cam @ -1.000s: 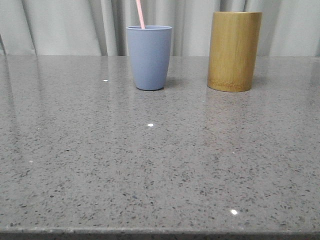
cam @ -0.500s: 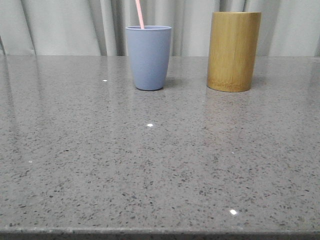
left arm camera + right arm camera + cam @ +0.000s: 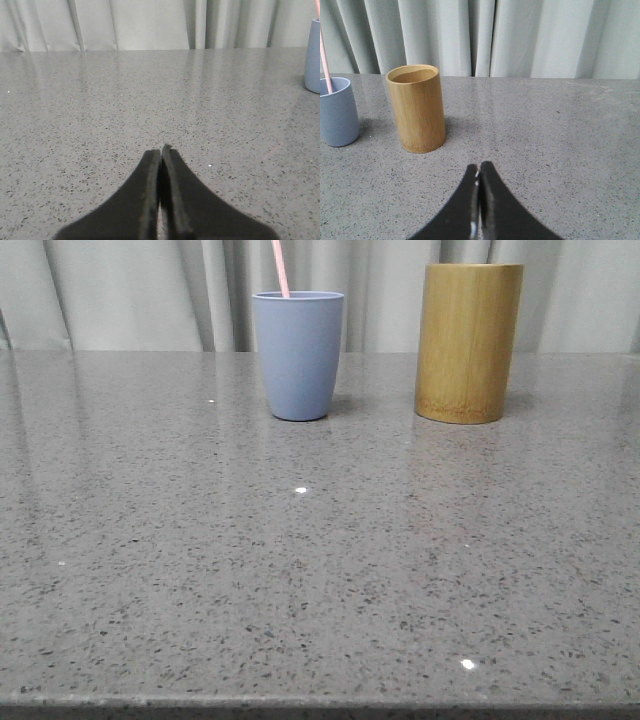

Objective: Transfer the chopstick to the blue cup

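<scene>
The blue cup [image 3: 298, 355] stands at the back of the table, left of centre, with a thin pink chopstick [image 3: 280, 268] sticking up out of it. The right wrist view also catches the cup [image 3: 337, 111] and the chopstick [image 3: 324, 60]; the left wrist view shows only the cup's edge [image 3: 313, 55] and part of the chopstick. Neither gripper appears in the front view. My left gripper [image 3: 161, 150] is shut with nothing in it, low over bare table far from the cup. My right gripper [image 3: 479, 167] is shut and empty, a short way from the bamboo holder.
A tall tan bamboo holder [image 3: 468, 342] stands to the right of the blue cup; from the right wrist view the holder [image 3: 417, 107] looks empty inside. Grey speckled tabletop [image 3: 320, 570] stretches to the front edge. Pale curtains [image 3: 120, 290] hang behind.
</scene>
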